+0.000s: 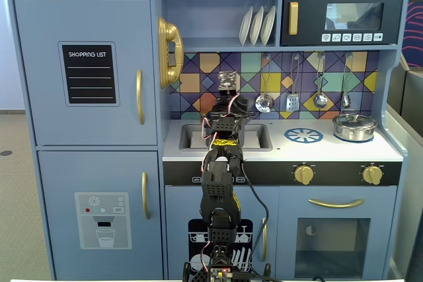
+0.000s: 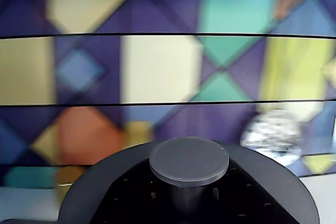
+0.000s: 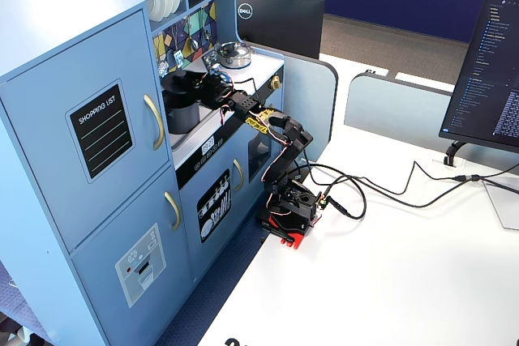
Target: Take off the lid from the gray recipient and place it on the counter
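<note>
On the toy kitchen table, at the sink:
Pot: gray, stood in the sink area, left of the burner in a fixed view.
Lid: seen close in wrist view, knob centered; just above the pot.
Gripper: at the lid; pinched or spread, could not tell.
Silver pot: far right, well apart.

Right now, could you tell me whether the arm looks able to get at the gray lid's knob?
Probably yes: the wrist view shows the knob of the lid close below the camera, nothing over it. The fingers are not visible.
</note>
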Robot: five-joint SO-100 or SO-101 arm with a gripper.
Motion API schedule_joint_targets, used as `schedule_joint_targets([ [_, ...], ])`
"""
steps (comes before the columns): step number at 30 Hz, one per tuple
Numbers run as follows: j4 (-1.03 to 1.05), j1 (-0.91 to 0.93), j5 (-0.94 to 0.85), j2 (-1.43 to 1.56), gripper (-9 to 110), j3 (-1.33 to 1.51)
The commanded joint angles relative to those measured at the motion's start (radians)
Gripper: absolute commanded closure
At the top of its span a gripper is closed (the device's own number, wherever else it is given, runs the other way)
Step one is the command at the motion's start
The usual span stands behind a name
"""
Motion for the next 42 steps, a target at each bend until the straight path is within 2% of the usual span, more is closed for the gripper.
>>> schedule_joint_targets([
  [1, 0.015, 0.055, 0.014, 0.058, 102, -0.081],
  [11, 0.020, 0.307, 0.035, 0.080, 102, -0.075],
  [18, -0.078, 0.462, 0.063, 0.075, 102, 0.038],
  [30, -0.249, 0.491, 0.052, -0.032, 102, 0.172],
  [42, -0.316, 0.462, 0.061, -0.095, 102, 0.247],
])
